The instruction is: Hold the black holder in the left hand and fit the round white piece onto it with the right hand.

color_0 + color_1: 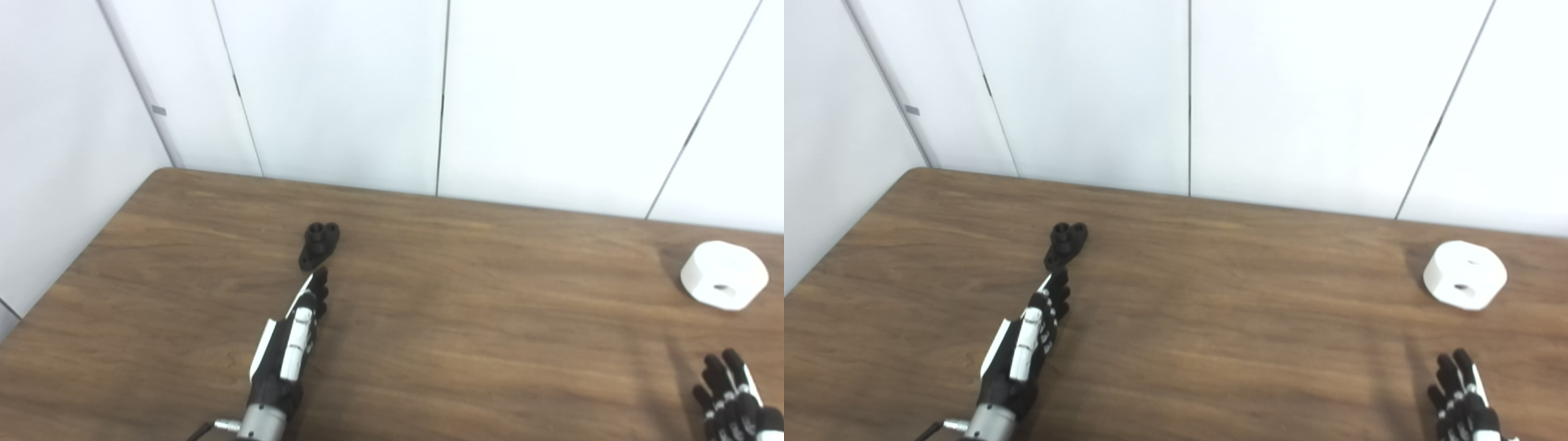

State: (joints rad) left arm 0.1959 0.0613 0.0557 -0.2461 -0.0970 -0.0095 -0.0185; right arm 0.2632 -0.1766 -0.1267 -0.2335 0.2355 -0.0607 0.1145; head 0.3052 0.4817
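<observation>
The black holder (318,245) lies on the brown table (459,306), left of centre. My left hand (294,340) is stretched out flat with its fingers straight, fingertips (320,278) just short of the holder and holding nothing. The round white piece (724,275) sits on the table at the far right; it has a hole in its side. My right hand (732,395) is open and empty at the bottom right corner, well short of the white piece. Both things also show in the right eye view: the holder (1064,245) and the white piece (1464,275).
White wall panels (343,92) stand right behind the table's back edge and along its left side. The table's left edge runs diagonally near my left arm.
</observation>
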